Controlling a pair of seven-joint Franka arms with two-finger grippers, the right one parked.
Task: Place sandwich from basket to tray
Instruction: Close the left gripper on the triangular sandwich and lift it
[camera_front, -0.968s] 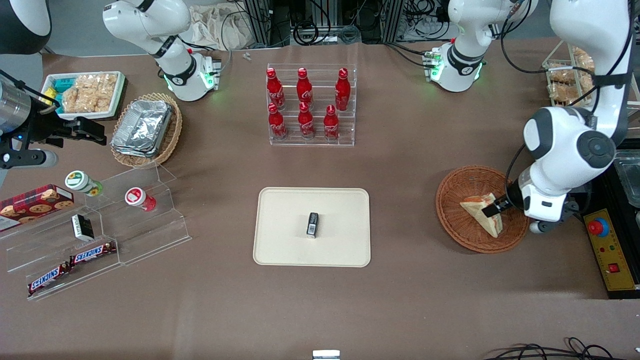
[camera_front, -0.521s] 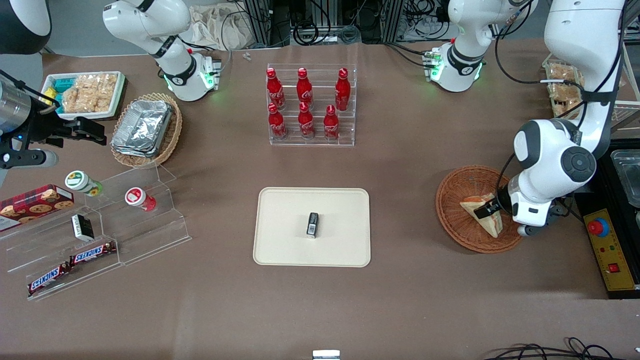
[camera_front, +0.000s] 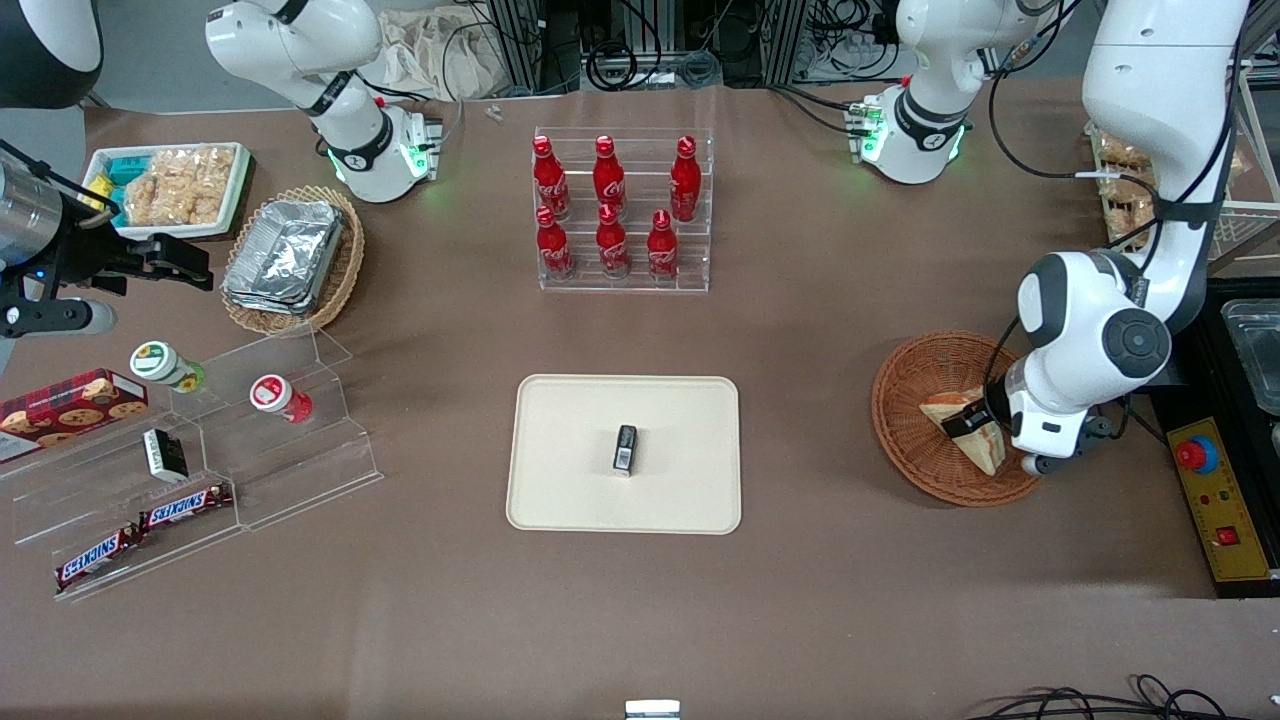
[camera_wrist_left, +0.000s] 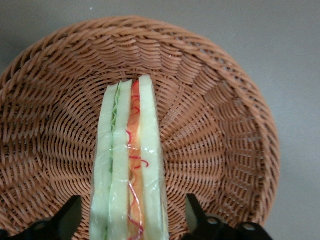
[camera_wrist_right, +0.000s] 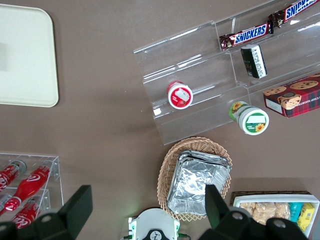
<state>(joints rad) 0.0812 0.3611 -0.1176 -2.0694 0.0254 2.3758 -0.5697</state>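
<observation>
The layered wedge sandwich (camera_wrist_left: 129, 165) lies in the round woven wicker basket (camera_wrist_left: 210, 115). The gripper (camera_wrist_left: 132, 222) has slid closer since a second ago, jaws open astride it, seemingly not yet touching. The smooth cream tray (camera_front: 560, 480) lies well apart.

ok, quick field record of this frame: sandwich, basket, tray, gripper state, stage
sandwich: wedge on edge in the basket, filling edge up
basket: round woven wicker, toward the working arm's end of the table
tray: cream, rectangular, holds one small dark item
gripper: left gripper over the basket, open, one finger each side of the sandwich
stage: sandwich not yet lifted
</observation>
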